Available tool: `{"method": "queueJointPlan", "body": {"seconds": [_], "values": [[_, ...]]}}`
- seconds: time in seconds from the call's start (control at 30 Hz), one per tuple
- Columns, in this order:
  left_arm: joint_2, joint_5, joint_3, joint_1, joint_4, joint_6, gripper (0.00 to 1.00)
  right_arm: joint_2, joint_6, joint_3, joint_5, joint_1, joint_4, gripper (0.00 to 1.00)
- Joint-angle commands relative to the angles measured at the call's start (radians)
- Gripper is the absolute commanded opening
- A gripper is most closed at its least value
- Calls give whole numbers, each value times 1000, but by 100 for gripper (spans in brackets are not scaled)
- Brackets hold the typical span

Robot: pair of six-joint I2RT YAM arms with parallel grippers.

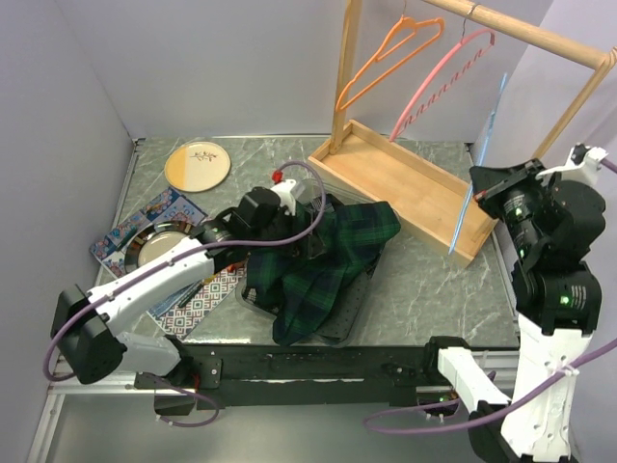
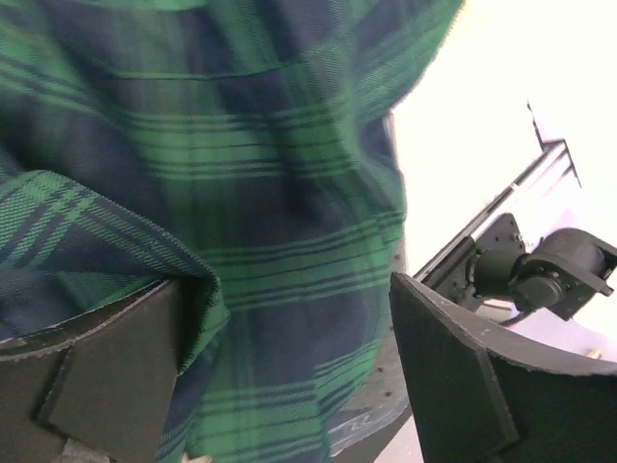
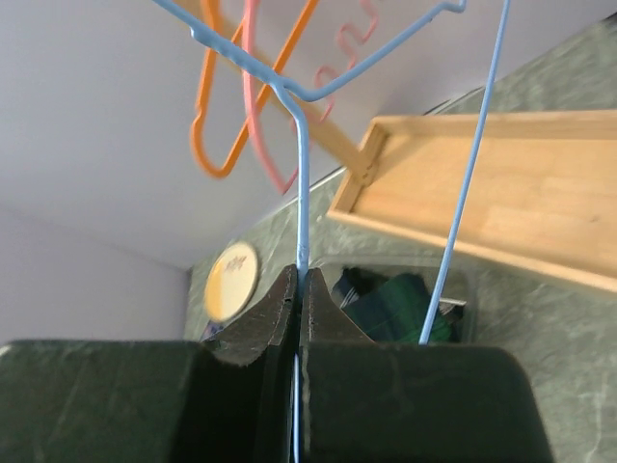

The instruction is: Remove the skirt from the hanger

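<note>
The right gripper is clamping the blue hanger by its wire, beside the wooden rack. It should be hanging the bare hanger on the rack's rail and then letting go. The skirt is lying heaped in the clear plastic bin, apparently free of the hanger. The left gripper is hovering with jaws spread, and cloth is sagging between them.

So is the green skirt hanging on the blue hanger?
No, the green skirt lies heaped in the clear plastic bin, and the blue hanger pinched in the right gripper is bare.
</note>
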Motion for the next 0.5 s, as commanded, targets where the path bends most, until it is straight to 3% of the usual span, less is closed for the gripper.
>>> {"method": "queueJointPlan", "body": {"seconds": [0.0,0.1,0.33,0.47], "values": [[64,-16,130,-89,61,-32,88,58,-27,99,138,8,21,0],[141,-37,175,-143,14,-28,89,63,-29,61,114,6,56,0],[118,-81,158,-251,20,-29,93,134,-49,121,91,1,56,0],[103,-51,50,-254,101,-45,93,183,-18,178,89,-3,87,0]]}}
